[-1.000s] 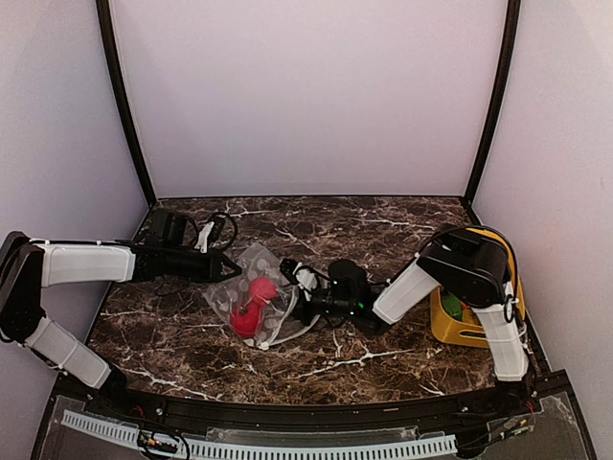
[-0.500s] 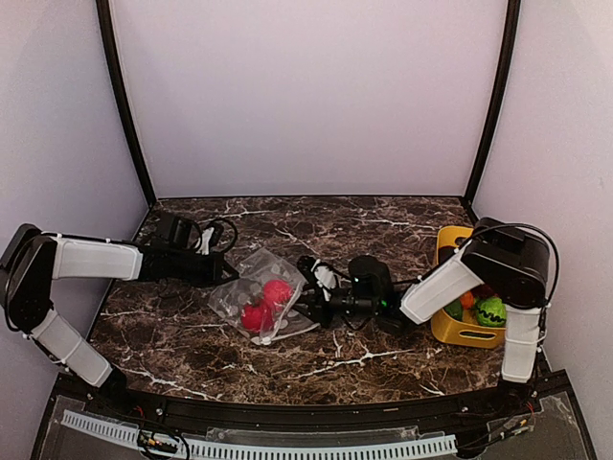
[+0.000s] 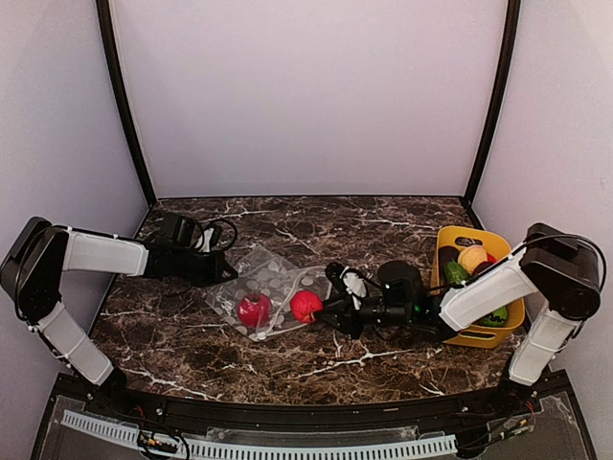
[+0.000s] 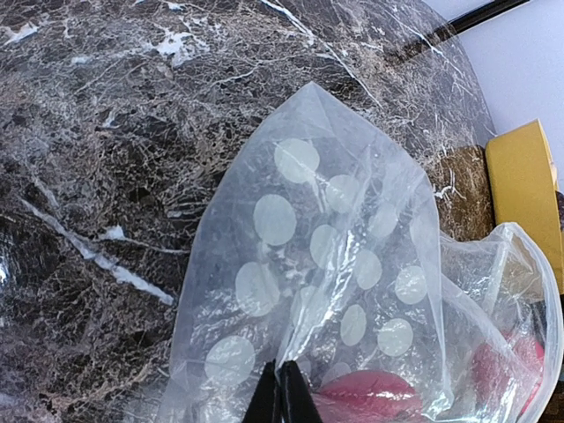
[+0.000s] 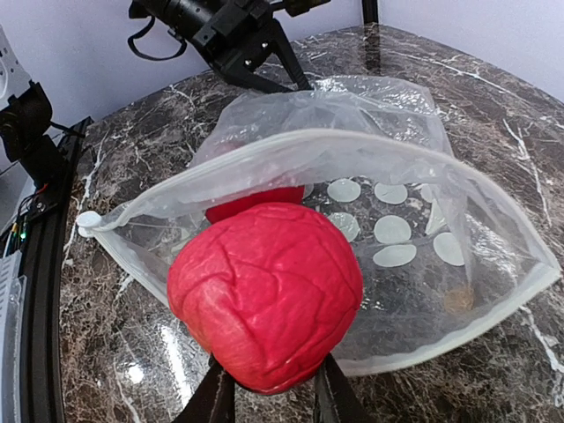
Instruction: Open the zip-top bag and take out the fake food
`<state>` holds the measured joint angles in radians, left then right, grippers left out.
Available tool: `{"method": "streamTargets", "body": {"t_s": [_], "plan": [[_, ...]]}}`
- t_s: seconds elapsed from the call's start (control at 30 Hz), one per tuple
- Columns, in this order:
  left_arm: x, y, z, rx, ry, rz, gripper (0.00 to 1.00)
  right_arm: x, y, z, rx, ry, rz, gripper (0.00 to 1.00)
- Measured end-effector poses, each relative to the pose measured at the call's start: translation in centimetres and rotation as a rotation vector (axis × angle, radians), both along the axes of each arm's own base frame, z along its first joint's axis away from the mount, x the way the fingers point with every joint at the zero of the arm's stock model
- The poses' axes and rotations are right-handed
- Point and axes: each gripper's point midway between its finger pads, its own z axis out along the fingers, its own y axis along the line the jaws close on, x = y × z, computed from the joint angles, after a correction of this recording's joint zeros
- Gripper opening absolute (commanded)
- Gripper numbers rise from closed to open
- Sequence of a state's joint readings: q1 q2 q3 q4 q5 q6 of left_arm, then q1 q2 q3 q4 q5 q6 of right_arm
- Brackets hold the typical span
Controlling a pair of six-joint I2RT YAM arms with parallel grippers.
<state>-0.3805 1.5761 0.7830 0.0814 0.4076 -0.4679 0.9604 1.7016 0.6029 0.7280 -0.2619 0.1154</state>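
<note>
My left fingers (image 4: 282,392) are pressed together on a fold of the zip-top bag (image 4: 326,229) at its closed end. I judge that pinch is there to anchor the soft film, so the bag cannot slide along the bench (image 3: 182,335) when something is drawn out of it. The bag lies flat near the middle of the bench, a little toward the left edge, with its zip mouth gaping toward the right edge.

My right fingers (image 5: 269,388) are clamped around a red fruit (image 5: 264,304), one finger on each side of its lower half. It sits just at the open mouth, with the zip strip arching behind it. Holding it low and level reads to me as a way to slip it out without snagging the rim. A second red fruit (image 3: 254,309) lies deeper inside the bag, nearer my left fingers.

The tips of my right fingers vanish under the fruit. I cannot tell whether the fruit is fully clear of the lower lip of the mouth. The left wrist view cuts off all but the very tips of my left fingers. My right arm crosses the yellow bin (image 3: 479,337) at the right edge of the bench, so its contents are only partly visible. I cannot tell whether the wrinkled film hides a third piece.
</note>
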Motion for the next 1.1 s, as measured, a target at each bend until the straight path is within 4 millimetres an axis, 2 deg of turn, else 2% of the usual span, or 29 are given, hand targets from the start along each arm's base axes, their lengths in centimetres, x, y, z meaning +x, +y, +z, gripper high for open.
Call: {"method": "streamTargets", "body": {"t_s": [0.13, 0.33, 0.43, 0.57, 0.63, 0.83, 0.97, 1.1], "plan": [[0.1, 0.1, -0.2, -0.001, 0.007, 0.007, 0.01, -0.1, -1.2, 1.8, 0.01, -0.022, -0.038, 0.27], [0.3, 0.1, -0.2, -0.004, 0.005, 0.011, 0.01, 0.1, -4.2, 2.7, -0.014, -0.009, -0.121, 0.27], [0.3, 0.1, -0.2, -0.007, 0.003, 0.011, 0.01, 1.2, -6.7, 3.9, -0.011, -0.006, -0.205, 0.26], [0.4, 0.0, -0.4, -0.013, 0.009, 0.01, 0.01, 3.6, -10.2, 6.7, 0.027, -0.027, -0.345, 0.26], [0.5, -0.1, -0.7, -0.019, 0.015, 0.007, 0.01, 5.1, -12.5, 7.9, 0.04, -0.032, -0.436, 0.26], [0.6, -0.2, -1.2, -0.025, 0.026, 0.005, 0.01, 8.7, -20.8, 8.8, 0.008, 0.01, -0.748, 0.26], [0.6, -0.3, -1.1, -0.035, 0.025, 0.004, 0.01, 9.5, -25.8, 10.3, 0.011, 0.012, -0.929, 0.27], [0.6, -0.5, -1.1, -0.047, 0.031, 0.001, 0.01, 9.9, -29.6, 10.2, 0.0, 0.033, -1.05, 0.28]]}}
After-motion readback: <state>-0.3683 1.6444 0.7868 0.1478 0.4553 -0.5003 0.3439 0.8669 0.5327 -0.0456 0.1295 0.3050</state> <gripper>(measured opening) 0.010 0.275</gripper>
